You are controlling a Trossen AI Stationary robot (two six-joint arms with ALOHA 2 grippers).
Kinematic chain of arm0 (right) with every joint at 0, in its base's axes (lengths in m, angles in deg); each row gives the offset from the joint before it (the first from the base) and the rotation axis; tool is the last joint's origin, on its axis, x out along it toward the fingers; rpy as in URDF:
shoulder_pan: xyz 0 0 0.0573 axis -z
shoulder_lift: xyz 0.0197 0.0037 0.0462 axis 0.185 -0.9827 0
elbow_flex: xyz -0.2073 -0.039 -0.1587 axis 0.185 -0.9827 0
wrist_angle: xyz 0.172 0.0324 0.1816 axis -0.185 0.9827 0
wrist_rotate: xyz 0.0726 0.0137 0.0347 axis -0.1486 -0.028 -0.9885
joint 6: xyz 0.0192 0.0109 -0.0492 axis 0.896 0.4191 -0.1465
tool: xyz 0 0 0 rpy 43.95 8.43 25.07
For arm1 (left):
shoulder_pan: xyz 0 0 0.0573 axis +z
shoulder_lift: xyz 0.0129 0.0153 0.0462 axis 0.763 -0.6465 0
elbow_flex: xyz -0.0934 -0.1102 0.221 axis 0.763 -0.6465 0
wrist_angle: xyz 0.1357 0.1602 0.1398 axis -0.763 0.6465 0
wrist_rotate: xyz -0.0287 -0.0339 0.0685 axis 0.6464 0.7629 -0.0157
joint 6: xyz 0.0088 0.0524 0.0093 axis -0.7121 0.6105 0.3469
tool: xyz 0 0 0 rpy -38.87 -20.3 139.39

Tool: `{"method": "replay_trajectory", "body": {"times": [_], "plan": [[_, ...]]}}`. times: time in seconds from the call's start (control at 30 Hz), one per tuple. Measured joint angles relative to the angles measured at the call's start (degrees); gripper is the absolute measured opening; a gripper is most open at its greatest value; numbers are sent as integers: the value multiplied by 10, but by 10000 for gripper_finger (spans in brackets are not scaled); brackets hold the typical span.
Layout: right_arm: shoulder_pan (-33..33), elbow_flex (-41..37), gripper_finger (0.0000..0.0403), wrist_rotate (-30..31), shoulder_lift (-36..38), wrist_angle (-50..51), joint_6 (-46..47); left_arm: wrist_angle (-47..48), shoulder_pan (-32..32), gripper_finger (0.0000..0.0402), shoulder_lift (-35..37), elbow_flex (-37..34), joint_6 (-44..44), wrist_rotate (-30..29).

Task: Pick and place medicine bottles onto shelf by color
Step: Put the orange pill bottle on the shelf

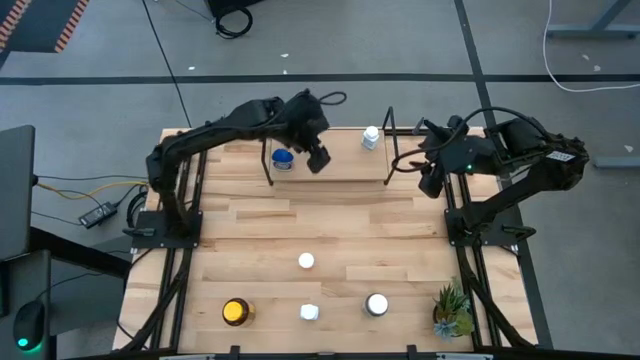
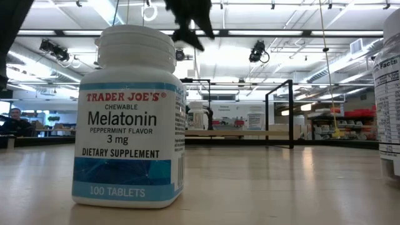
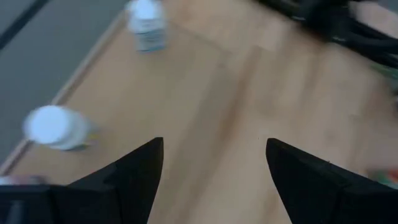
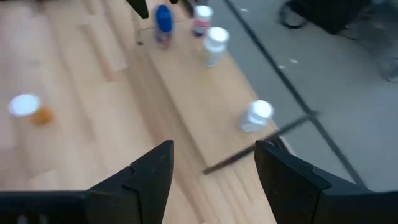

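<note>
Above the shelf, the left gripper hangs with jaws spread, empty, beside the blue-lidded bottle; right gripper spread off the shelf's end. Remaining bottles look light, rigid, slick: grasp mid-body below the cap

Shelf at table's 12 o'clock: blue-lidded bottle near left upright, white-capped bottle right of centre; another white-capped bottle between. Left gripper hangs over the shelf.

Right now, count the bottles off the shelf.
4: a white-capped bottle mid-table; along the edge with the plant, an amber bottle, a white bottle and a wide-capped bottle. None looks hidden.
</note>
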Motion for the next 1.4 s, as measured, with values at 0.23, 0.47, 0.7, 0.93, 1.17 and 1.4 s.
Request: {"method": "replay_trajectory", "body": {"times": [0.23,0.47,0.7,0.93,1.17,1.4], "plan": [[-1,0,231,-94,-4,-79,26,16,-108,291,31,0,-24,6],[-38,0,231,-107,-25,-42,40,32,-196,291,22,-2,-75,4],[-97,0,231,-131,-66,30,83,90,-230,291,23,-2,-103,1],[-133,0,231,-167,-108,31,122,133,-275,291,5,-2,-99,2],[-151,0,231,-115,-118,34,119,143,-303,291,-53,-2,-26,1],[-206,0,231,-84,-111,39,132,147,-301,291,-115,-3,30,8]]}}
